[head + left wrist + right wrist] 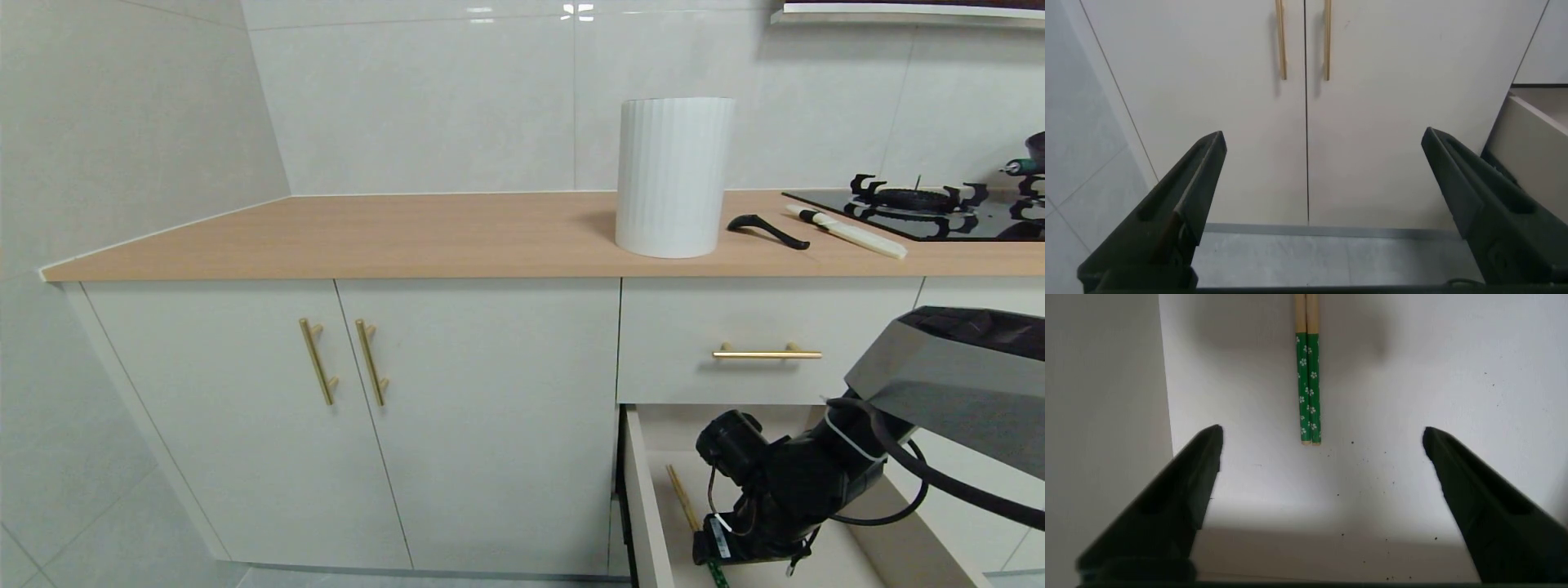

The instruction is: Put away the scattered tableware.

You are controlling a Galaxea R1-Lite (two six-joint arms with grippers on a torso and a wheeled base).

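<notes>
Down low, the right hand [1321, 449] hangs inside the open white drawer [645, 506], fingers spread wide and holding nothing. On the drawer floor just ahead of it lies a pair of wooden chopsticks with green flowered ends [1308, 384], side by side, touching neither finger. So that piece is put away. The left hand [1323, 139] is also spread open and empty, facing the white cabinet doors with brass bar handles [1303, 41].

Up on the wooden tabletop [408, 233], a tall white ribbed canister [673, 175] stands upright. Just beside it is a black curved utensil [767, 231], then a pale knife with a dark band [849, 231] near the black gas hob [914, 204]. Those two look like what's left to collect.

Now the risks. Lifting out of the drawer, the right arm could catch the closed drawer front overhead. The black utensil sits close to the canister, so a wide approach might knock it over. And the knife lies flat, so the fingers may skid over it or push it onto the hob.
</notes>
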